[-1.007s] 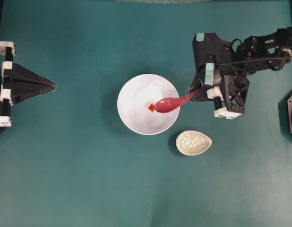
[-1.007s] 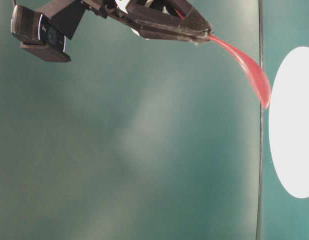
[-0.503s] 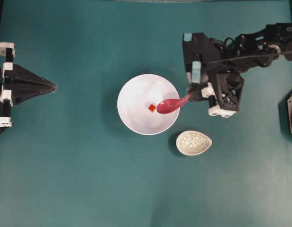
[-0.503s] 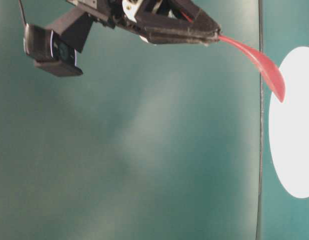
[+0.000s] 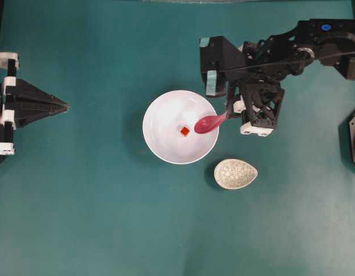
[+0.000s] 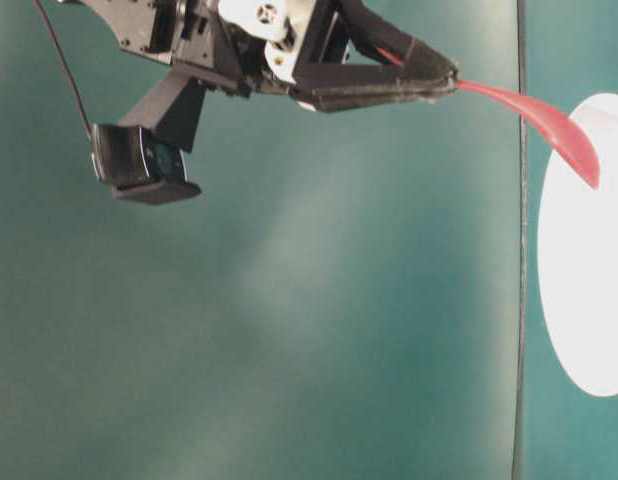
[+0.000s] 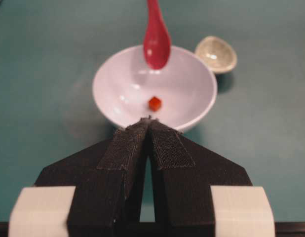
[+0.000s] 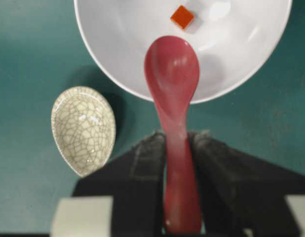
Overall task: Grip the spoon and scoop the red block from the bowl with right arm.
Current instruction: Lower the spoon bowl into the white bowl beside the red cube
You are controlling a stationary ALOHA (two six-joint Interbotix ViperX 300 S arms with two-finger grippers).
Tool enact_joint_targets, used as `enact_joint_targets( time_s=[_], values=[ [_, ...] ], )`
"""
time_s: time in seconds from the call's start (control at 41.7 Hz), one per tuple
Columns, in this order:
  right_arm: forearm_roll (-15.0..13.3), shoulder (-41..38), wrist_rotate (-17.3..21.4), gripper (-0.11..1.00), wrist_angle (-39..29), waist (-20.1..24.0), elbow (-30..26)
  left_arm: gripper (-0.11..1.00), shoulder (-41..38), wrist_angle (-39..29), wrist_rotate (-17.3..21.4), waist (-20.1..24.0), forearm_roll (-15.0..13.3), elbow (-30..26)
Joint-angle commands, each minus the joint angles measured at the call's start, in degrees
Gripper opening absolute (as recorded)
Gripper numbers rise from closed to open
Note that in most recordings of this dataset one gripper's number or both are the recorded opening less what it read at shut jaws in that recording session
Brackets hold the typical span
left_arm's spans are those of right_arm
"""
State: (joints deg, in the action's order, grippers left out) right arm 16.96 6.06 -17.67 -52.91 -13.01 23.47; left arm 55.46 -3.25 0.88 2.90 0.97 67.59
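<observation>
**Spoon held over bowl rim, block not yet scooped**

Right tool (image 8: pixel 178 148) was clamped on the handle of the spoon (image 8: pixel 172 74), pads either side and the scoop projecting forward, presumably so the scoop could reach in while the arm stayed outside the rim. The scoop hung over the bowl (image 5: pixel 160 146) at its 3 o'clock edge in the overhead view, above the inner surface. Red block (image 5: pixel 184 131) sat near the bowl's centre, just short of the scoop tip and apart from it. Speckled spoon rest (image 5: pixel 235 173) lay at the bowl's 4 o'clock on the teal worktop (image 5: pixel 108 230). Left tool (image 7: pixel 148 148) was closed, empty, parked well away at 9 o'clock. No legible writing or brand marks seen.
</observation>
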Motion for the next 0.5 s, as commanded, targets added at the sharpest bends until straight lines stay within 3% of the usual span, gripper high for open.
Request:
enact_joint_targets(
  time_s=[0.0,0.48],
  values=[
    [-0.18,-0.35,0.09,0.24,-0.44,-0.18,-2.64,0.00,-0.18,0.35,0.09,0.18,0.09,-0.53],
    [-1.32,-4.75,0.09,0.24,-3.25,-0.18,-5.19,0.00,-0.18,0.35,0.09,0.18,0.18,-0.26]
  ],
)
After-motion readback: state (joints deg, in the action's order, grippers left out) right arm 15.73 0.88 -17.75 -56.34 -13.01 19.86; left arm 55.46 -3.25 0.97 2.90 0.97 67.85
